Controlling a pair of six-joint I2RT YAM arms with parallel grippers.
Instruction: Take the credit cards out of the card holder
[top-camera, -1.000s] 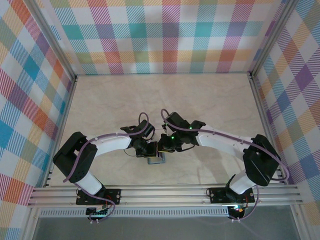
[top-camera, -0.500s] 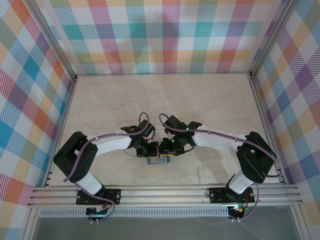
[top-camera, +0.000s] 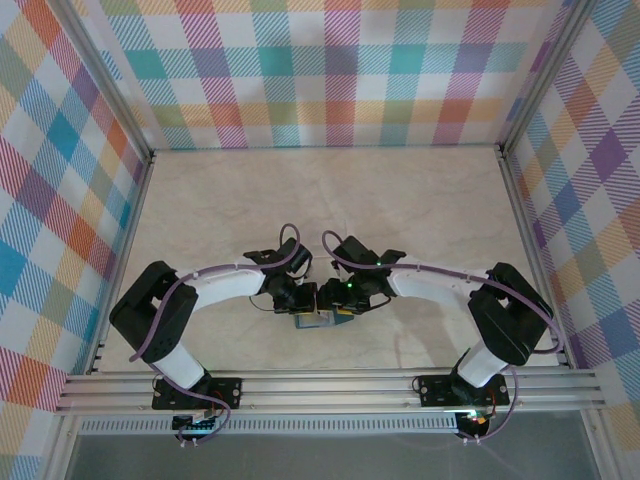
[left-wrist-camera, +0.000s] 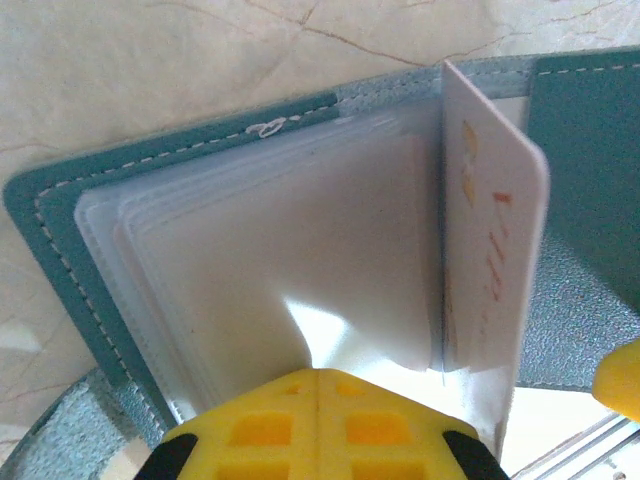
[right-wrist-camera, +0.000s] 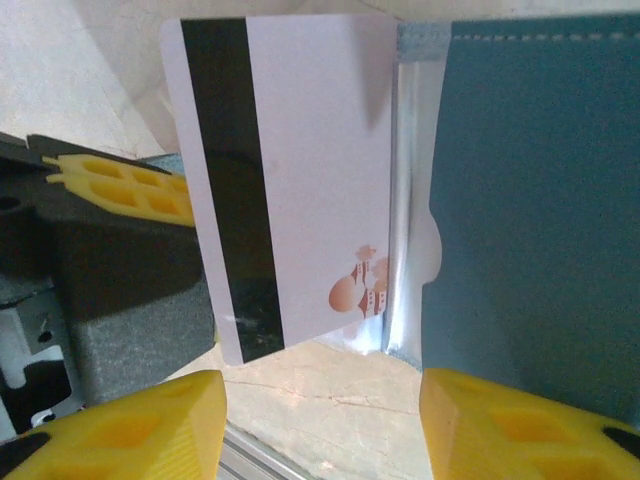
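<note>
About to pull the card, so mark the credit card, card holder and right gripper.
credit card (right-wrist-camera: 310, 150): right wrist view, white face beside the stripe.
card holder (right-wrist-camera: 540, 180): right wrist view, teal pocket panel.
right gripper (right-wrist-camera: 322, 400): right wrist view, midway between yellow fingertips.

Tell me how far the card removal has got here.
Done: the card holder lies open, left gripper shut on its clear sleeves. In hand: one credit card stands partly out at the spine, between the fingers of the open right gripper. Left: gripping it and pulling it free.

A pale marbled table (top-camera: 420, 200) is lying between 3 plaid walls (top-camera: 330, 70); aluminium rails (top-camera: 330, 392) are running left to right along its near edge.
</note>
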